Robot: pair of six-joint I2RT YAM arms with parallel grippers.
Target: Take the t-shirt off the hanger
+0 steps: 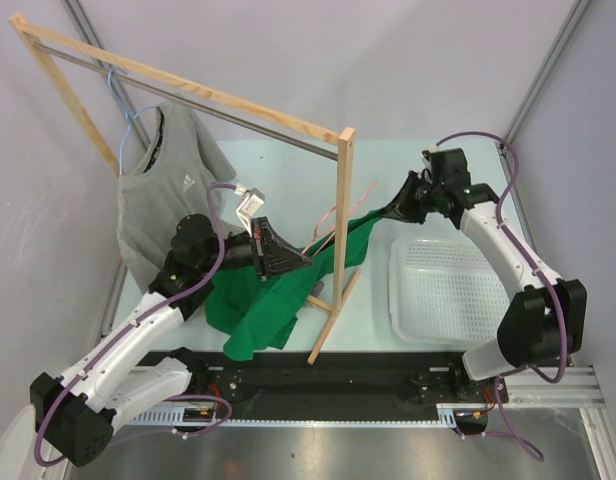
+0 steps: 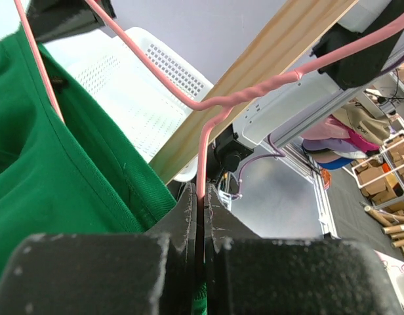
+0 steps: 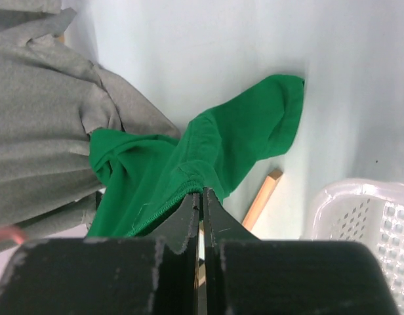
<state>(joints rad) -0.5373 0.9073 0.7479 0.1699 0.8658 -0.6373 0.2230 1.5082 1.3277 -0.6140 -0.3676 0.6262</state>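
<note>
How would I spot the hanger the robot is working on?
Find the wooden rack's front post. Beside it a green t-shirt sags low, and the pink hanger pokes out, pinched by the left gripper. The other hanger is blue, on the rail, holding a grey shirt.

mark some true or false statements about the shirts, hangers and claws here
1. The left claw is shut on the pink hanger. True.
2. The grey t-shirt hangs from a blue hanger on the wooden rack. True.
3. The right claw grips the grey t-shirt. False: it pinches the green t-shirt.
4. The green t-shirt lies in the white basket. False: it is stretched between the two claws, outside the basket.
</note>
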